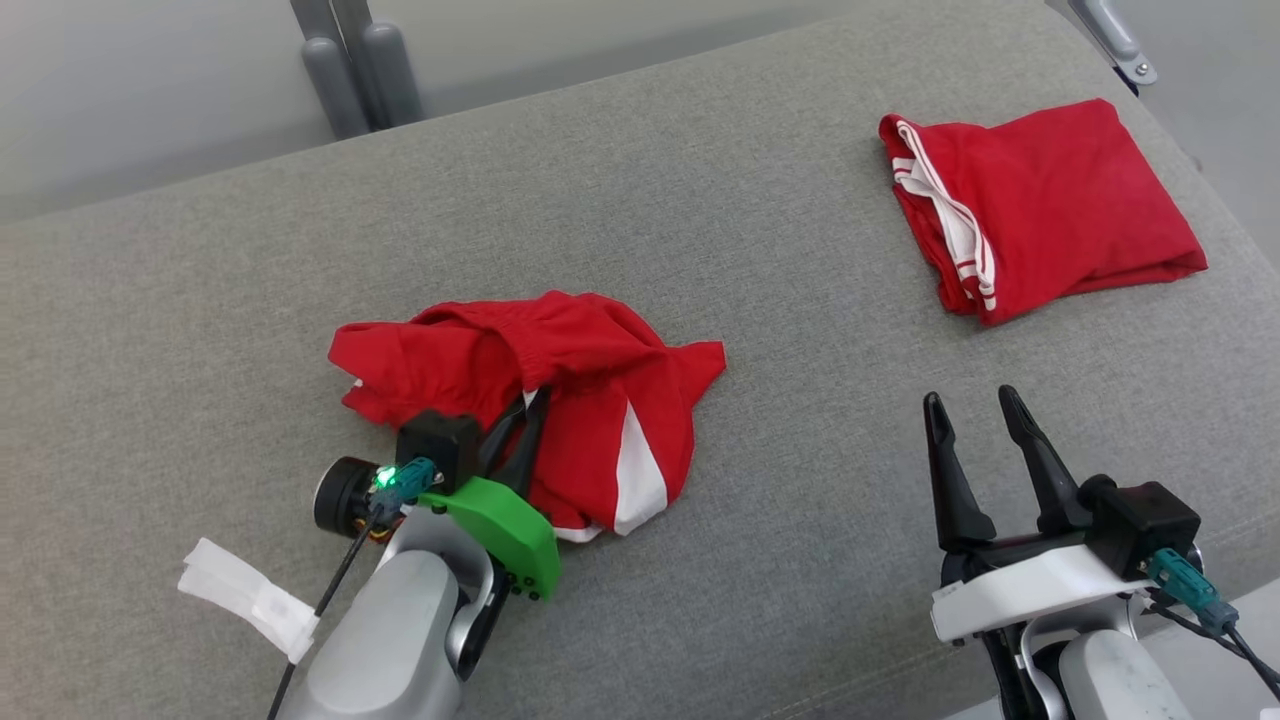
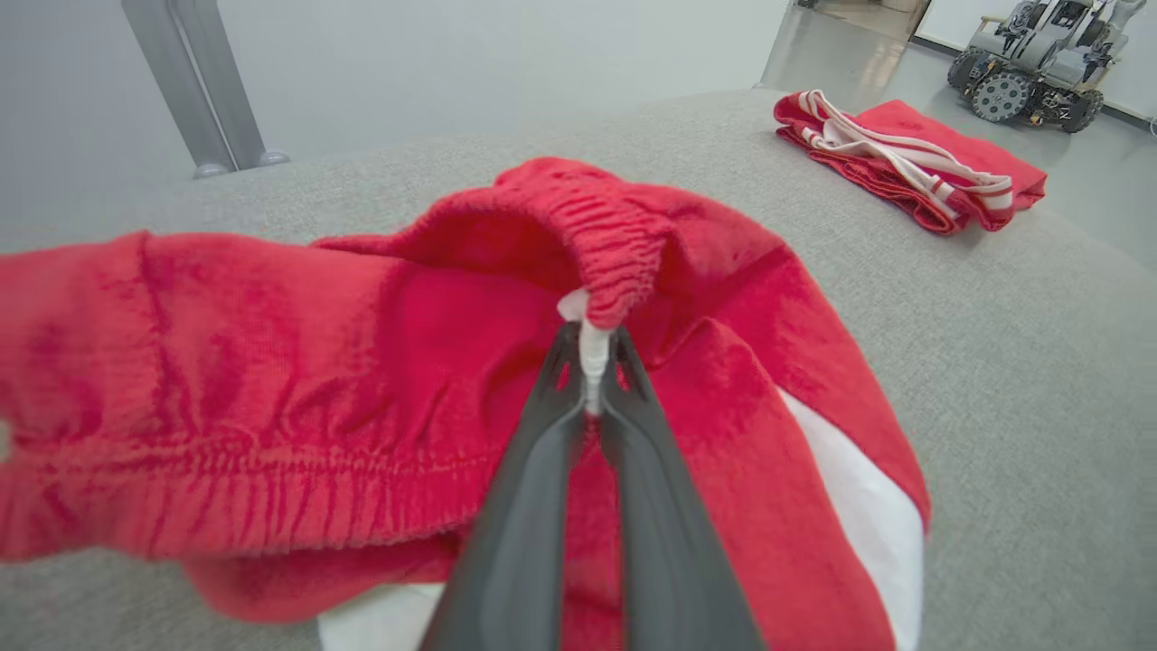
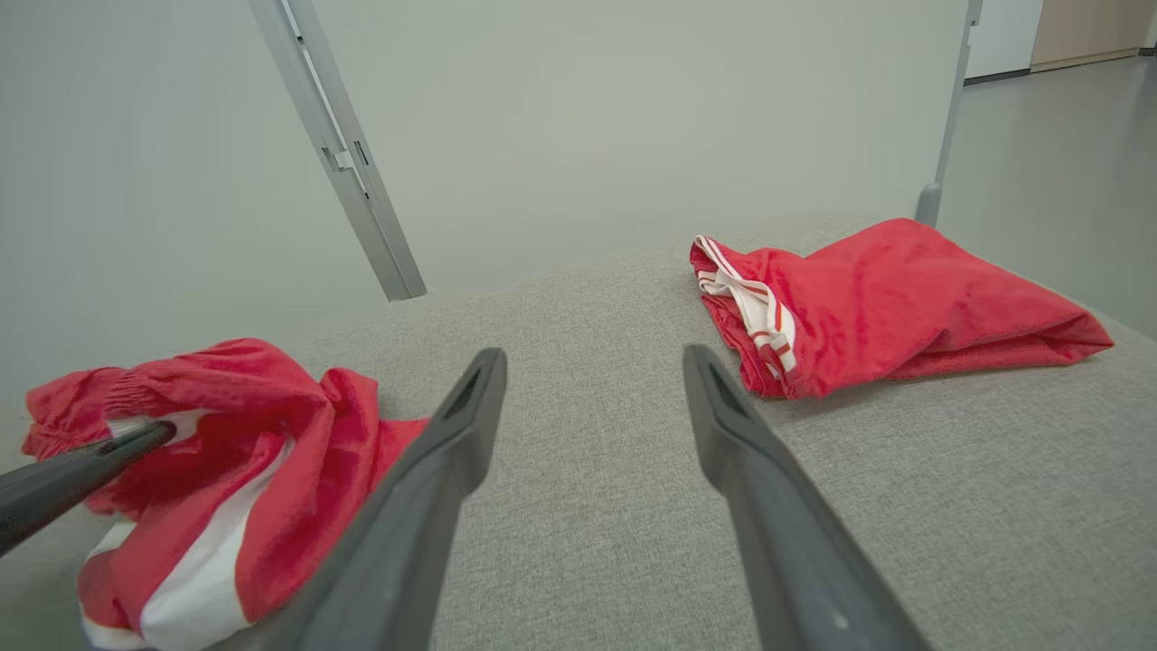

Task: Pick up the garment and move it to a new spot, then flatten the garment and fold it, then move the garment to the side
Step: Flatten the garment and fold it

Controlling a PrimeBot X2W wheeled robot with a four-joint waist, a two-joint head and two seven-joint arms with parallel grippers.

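Garment point(image 1: 590, 370): red with a white stripe, crumpled in a heap on the grey surface point(image 1: 750, 220), left of centre in the head view. Left gripper point(image 2: 593, 353): jaws pressed together, pinching a white strip of fabric at the garment's elastic waistband, which bunches up over the fingertips. Right gripper point(image 1: 970, 397): jaws spread, nothing between them, over bare surface to the right of the garment and apart from it. Folded garment point(image 1: 1050, 200): red with white trim, lying at the far right of the surface, well apart from both grippers
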